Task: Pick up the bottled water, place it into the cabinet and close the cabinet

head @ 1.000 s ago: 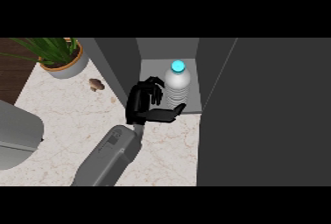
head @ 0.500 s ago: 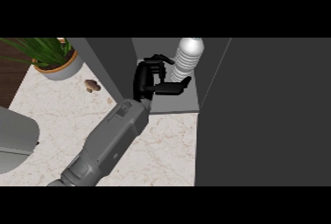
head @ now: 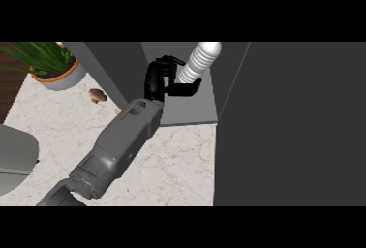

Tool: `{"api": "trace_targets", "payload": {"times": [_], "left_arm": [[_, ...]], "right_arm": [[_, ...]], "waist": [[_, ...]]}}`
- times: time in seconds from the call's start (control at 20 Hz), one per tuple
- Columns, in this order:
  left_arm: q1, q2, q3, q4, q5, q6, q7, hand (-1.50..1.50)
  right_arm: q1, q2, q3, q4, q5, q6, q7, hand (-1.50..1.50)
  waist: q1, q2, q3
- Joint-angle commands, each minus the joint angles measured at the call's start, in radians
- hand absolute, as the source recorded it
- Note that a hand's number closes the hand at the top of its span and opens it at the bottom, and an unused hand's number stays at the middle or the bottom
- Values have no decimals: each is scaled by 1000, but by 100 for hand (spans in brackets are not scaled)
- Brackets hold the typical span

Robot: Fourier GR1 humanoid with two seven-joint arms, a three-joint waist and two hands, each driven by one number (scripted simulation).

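1. The left hand (head: 166,80) is inside the open cabinet (head: 187,109), its fingers and thumb curled toward the bottled water (head: 200,62); the thumb reaches under the bottle's lower part, and the hand appears to be grasping it. The grey forearm runs from the view's lower left up to the cabinet. The right hand does not show.
2. The bottled water is within the cabinet's opening, near its far side, tilted so that its length leans away toward the view's top. Whether its base touches the cabinet floor cannot be told.
3. It looks pale, almost white, with a ribbed, ringed body. Its cap end is not visible.
4. Handling, as a judgement: a filled bottle is moderately heavy, stiff enough to hold but smooth and round, so it may slip or roll if set down tilted. The ribbed middle is the best place to hold it.
5. The cabinet's dark door (head: 293,121) stands open at the right, above the marbled surface (head: 178,164). A potted plant (head: 50,65) sits at the far left corner of the surface, with a small brown object (head: 97,95) beside it.
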Motion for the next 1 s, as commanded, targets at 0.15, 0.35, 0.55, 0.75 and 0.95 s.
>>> {"api": "trace_targets", "payload": {"times": [0.15, 0.35, 0.55, 0.75, 0.95], "left_arm": [[-54, 26, 99, 143, 32, 24, -63, 150], [-81, 12, 104, 192, 15, 47, -96, 150], [-104, 65, 74, 247, -31, 71, -118, -150], [-169, 43, 67, 277, -51, 142, -109, -150], [-172, 64, 80, 288, -46, 110, -123, -150]], "right_arm": [[-9, 0, -17, -27, -94, 20, 18, -150], [22, -13, -32, -65, -108, 40, 30, -150], [22, -8, -41, -25, -95, 57, -5, -150], [-14, -12, -40, -1, -110, 66, 4, -150], [-19, -17, -36, 11, -110, 85, -9, -150]], "waist": [[-10, 10, -1], [-19, 9, -1], [-35, 13, -1], [-33, 17, -1], [-35, 21, -1]]}}
